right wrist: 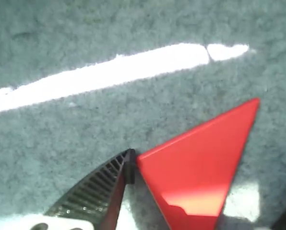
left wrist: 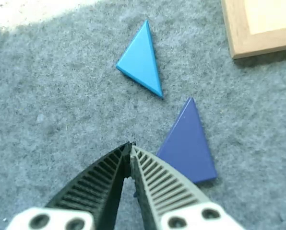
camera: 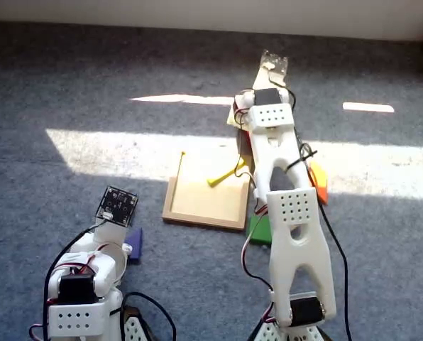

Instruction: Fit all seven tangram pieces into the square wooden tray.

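Tangram pieces lie scattered on grey carpet around the wooden tray (camera: 204, 219), which sits between the two arms with most of its floor bare. One arm is stretched long past the tray's far corner, the right gripper (camera: 273, 65) low over the carpet and the red triangle (right wrist: 200, 163) hard against its tip; the piece is not gripped yet. The other arm is folded back by its base, wrist tipped down. There the left gripper (left wrist: 131, 152) is pressed together on nothing, just beside the dark blue triangle (left wrist: 188, 143), with the light blue triangle (left wrist: 140, 60) a little beyond and the tray's corner near. A green piece (camera: 260, 229) and an orange piece (camera: 319, 183) lie under the outstretched arm, beside the tray. The pieces look thin, stiff and light, with glossy faces likely to slip. Lying flat in the pile, they offer little edge. The surest hold is probably across two opposite edges near the middle, not at a sharp corner, where a triangle could pivot or squirt free.
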Action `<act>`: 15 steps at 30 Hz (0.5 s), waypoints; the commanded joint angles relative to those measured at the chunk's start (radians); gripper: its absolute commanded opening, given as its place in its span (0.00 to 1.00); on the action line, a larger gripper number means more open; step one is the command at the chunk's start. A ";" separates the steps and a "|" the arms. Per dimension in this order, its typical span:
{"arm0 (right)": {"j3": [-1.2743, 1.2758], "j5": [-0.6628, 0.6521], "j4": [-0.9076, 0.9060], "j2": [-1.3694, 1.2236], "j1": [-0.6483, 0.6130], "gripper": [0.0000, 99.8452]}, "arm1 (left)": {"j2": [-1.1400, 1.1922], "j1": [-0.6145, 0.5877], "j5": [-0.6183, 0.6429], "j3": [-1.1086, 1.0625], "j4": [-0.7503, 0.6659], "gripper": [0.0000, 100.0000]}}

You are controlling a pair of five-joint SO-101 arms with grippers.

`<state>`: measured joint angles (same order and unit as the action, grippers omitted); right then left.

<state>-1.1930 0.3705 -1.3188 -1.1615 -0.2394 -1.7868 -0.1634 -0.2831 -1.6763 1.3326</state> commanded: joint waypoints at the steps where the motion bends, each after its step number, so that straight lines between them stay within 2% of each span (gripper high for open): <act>1: -0.053 0.003 -0.007 0.018 0.007 0.38 | -0.028 -0.010 -0.009 -0.021 0.005 0.01; 5: -0.054 0.003 -0.007 0.018 0.007 0.28 | -0.028 -0.010 -0.009 -0.021 0.005 0.01; 8: -0.054 -0.003 -0.015 0.018 0.008 0.27 | -0.028 -0.010 -0.009 -0.021 0.005 0.01; 15: -0.061 -0.161 -0.114 0.030 0.018 0.27 | -0.028 -0.010 -0.009 -0.021 0.005 0.01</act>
<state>-1.2114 0.2585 -1.3878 -1.1600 -0.2302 -1.7868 -0.1634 -0.2831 -1.6763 1.3326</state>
